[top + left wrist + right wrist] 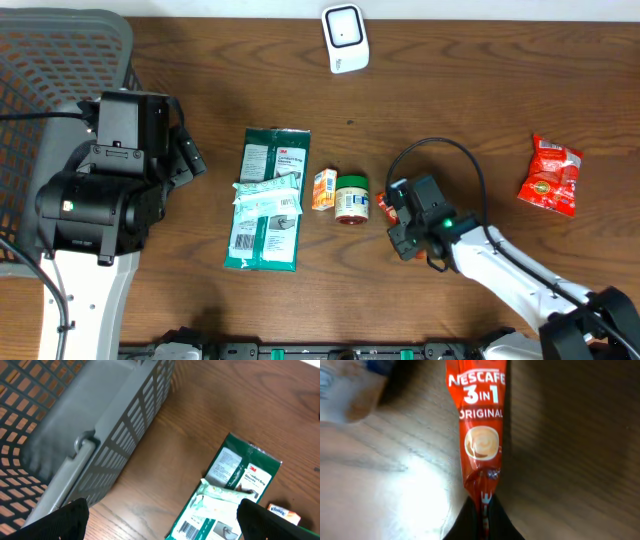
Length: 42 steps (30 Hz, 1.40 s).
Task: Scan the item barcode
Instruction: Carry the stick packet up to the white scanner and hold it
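Note:
A red Nescafe 3-in-1 sachet point(479, 420) lies lengthwise on the wooden table, and my right gripper point(484, 510) is shut on its near end. From overhead, the sachet point(384, 208) pokes out beside the right gripper point(397, 226), just right of a small jar point(351, 198). A white scanner point(345, 38) stands at the far edge of the table. My left gripper point(162, 525) hangs open over bare wood between the basket and a green glove packet point(235, 485). Its fingertips point(65, 520) hold nothing.
A grey mesh basket point(50, 70) fills the far left corner. The green packet point(268, 200), a small orange box point(324, 188) and the jar lie in a row mid-table. A red snack bag point(550, 177) sits at the right.

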Each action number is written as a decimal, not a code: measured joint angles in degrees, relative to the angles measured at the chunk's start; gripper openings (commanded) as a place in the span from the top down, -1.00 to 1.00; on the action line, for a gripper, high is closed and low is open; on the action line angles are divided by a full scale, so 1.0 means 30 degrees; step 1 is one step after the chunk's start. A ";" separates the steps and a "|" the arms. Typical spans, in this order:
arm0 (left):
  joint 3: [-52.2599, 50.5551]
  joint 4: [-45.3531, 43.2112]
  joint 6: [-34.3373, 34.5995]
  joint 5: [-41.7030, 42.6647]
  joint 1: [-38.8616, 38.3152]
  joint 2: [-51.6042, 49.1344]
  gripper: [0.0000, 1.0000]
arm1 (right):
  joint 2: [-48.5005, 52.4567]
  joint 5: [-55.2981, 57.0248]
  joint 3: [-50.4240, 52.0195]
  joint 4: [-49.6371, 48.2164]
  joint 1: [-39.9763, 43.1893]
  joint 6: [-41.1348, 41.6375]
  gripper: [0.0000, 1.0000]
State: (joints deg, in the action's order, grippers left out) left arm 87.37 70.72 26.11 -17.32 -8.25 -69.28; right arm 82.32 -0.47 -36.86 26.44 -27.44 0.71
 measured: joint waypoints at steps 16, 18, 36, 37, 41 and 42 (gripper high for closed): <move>0.0000 -0.0029 0.0007 -0.0007 0.0000 0.0000 -0.89 | 0.0146 0.0947 -1.5475 1.2764 0.0328 0.3563 0.98; -0.0007 -0.0044 0.0007 -0.0007 0.0000 -0.0007 -0.89 | 0.1209 0.0954 -1.8753 1.4732 0.0328 0.3650 0.98; -0.0029 -0.0007 0.0000 -0.0066 0.0000 -0.0015 -0.89 | 1.6393 0.0984 -4.0858 2.0261 0.0597 0.3446 0.98; -0.0029 -0.0007 0.0007 -0.0066 0.0000 -0.0015 -0.89 | 1.6859 0.0998 -4.0858 1.9635 0.0699 0.3381 0.98; -0.0029 -0.0015 0.0007 -0.0066 0.0000 -0.0015 -0.89 | 1.8768 0.1209 -4.0858 1.6546 0.1056 0.3031 0.98; -0.0029 -0.0007 0.0007 -0.0066 0.0000 -0.0015 -0.89 | 1.9067 0.1268 -4.0858 1.6050 0.1100 0.3009 0.98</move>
State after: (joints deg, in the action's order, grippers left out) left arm 87.29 70.70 26.13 -17.52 -8.25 -69.32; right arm 139.52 3.33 -159.44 74.59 -24.14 9.74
